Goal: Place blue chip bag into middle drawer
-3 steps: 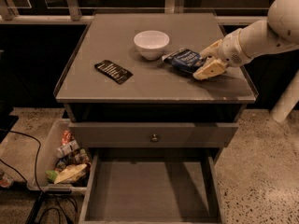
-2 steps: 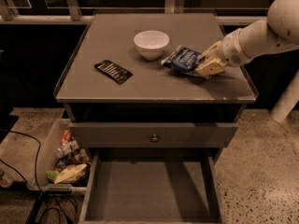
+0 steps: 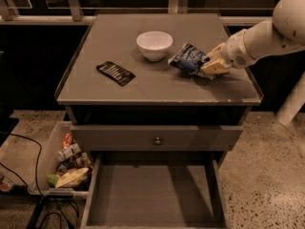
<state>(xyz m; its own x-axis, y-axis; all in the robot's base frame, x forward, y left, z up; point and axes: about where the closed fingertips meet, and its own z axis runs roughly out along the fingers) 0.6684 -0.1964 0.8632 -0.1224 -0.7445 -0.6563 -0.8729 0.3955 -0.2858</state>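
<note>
The blue chip bag (image 3: 187, 57) is on the right part of the cabinet top (image 3: 157, 87), just right of the white bowl (image 3: 154, 44), with its far left end tilted up. My gripper (image 3: 210, 64) reaches in from the right and is shut on the bag's right edge, just above the top. The middle drawer (image 3: 152, 192) is pulled out below, near the frame's bottom, with a bare grey floor.
A flat black packet (image 3: 116, 73) lies on the left part of the top. A closed drawer front with a round knob (image 3: 157, 140) sits above the open drawer. A bin of snacks (image 3: 66, 165) and cables (image 3: 28, 213) are on the floor at left.
The bag has tipped up in the gripper's hold. The arm has not moved.
</note>
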